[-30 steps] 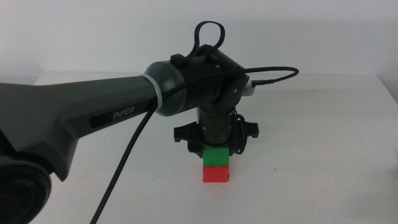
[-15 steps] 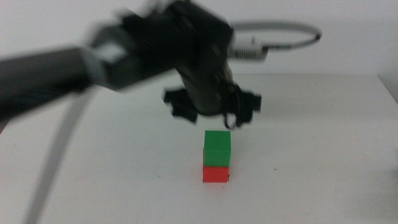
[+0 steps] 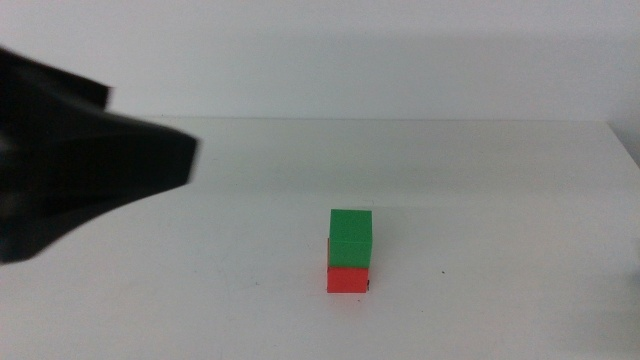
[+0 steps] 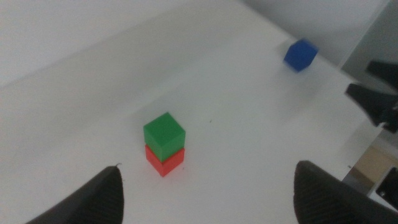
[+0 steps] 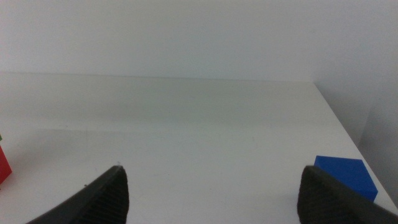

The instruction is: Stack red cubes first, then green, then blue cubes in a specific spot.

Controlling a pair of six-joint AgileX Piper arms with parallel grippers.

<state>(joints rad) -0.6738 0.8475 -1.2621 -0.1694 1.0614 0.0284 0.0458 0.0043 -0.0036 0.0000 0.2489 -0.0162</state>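
Note:
The green cube [image 3: 350,236] sits on the red cube [image 3: 348,279] at the table's middle front, and nothing touches the stack. The spot under the stack is hidden. In the left wrist view the green cube [image 4: 164,132] and red cube [image 4: 166,163] lie well below and ahead of my left gripper [image 4: 211,208], whose jaws stand wide open and empty. The blue cube [image 4: 300,54] lies alone near the table's right edge. My right gripper [image 5: 214,208] is open and empty, well above the table, with the blue cube [image 5: 345,176] just ahead beside one jaw.
My left arm [image 3: 80,185] is a dark blur at the left of the middle view, above the table. A tiny black dot [image 3: 443,272] marks the tabletop right of the stack. The table's right edge [image 5: 339,118] runs close to the blue cube.
My left gripper let go of the green cube on top of the red one, rose, and pulled back to the left. The stack stayed in place.

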